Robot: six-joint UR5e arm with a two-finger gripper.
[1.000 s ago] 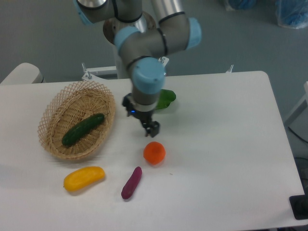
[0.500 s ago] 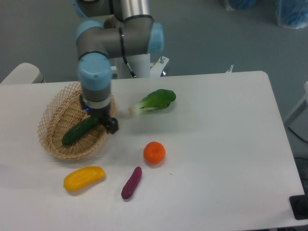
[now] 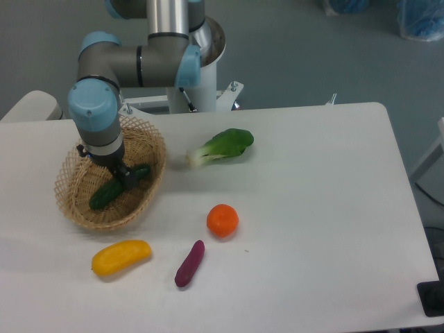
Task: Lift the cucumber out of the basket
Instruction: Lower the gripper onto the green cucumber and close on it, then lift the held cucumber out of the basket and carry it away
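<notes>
One dark green cucumber [image 3: 118,187] lies diagonally on the floor of a tan wicker basket [image 3: 149,142], at the left of the white surface [image 3: 326,229]. The robot's hand [image 3: 123,183] sits low over the cucumber's middle, its dark fingers still several centimetres above the skin; whether they are open or closed cannot be told from this angle. A good grasp likely means straddling the cucumber across its width near the centre, clear of the basket wall, then closing firmly before lifting straight up.
</notes>
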